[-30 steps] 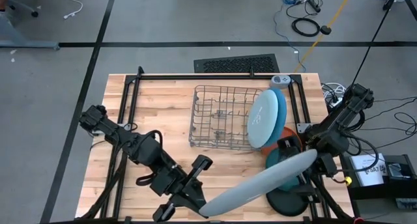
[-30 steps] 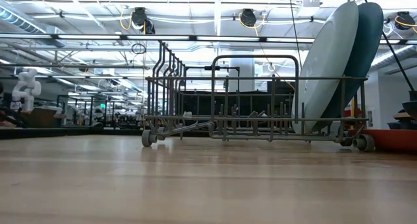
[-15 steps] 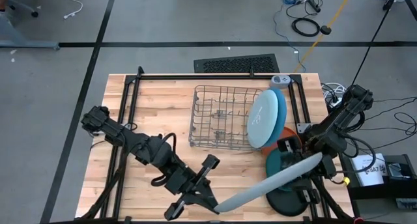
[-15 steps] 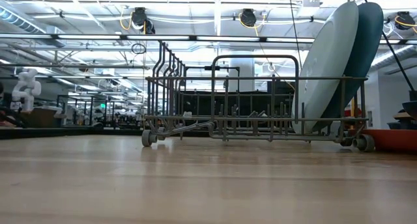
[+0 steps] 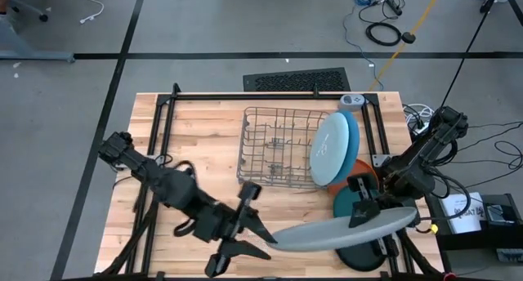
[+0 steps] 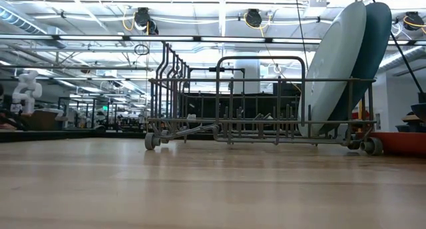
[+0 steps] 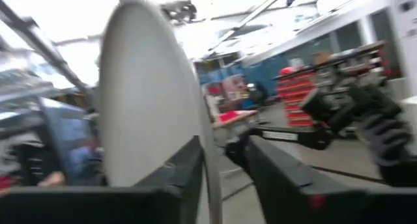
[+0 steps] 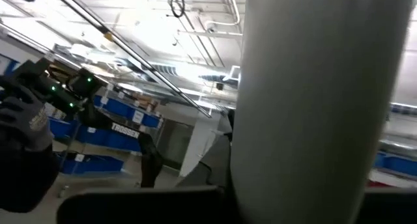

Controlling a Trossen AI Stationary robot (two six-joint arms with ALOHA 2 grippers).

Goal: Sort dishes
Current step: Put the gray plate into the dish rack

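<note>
While grey plate [image 5: 339, 232] hangs between arms above table's front edge, right gripper [image 5: 360, 211] clamped on its rim, left gripper [image 5: 255, 230] parted at opposite edge: back left away straight, you avoid nudging plate.

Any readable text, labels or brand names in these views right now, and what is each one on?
"TROSSEN": white letters on the left arm, seen in the right wrist view.
White label on the box beside the table: too small to read.
Nothing else readable.
</note>
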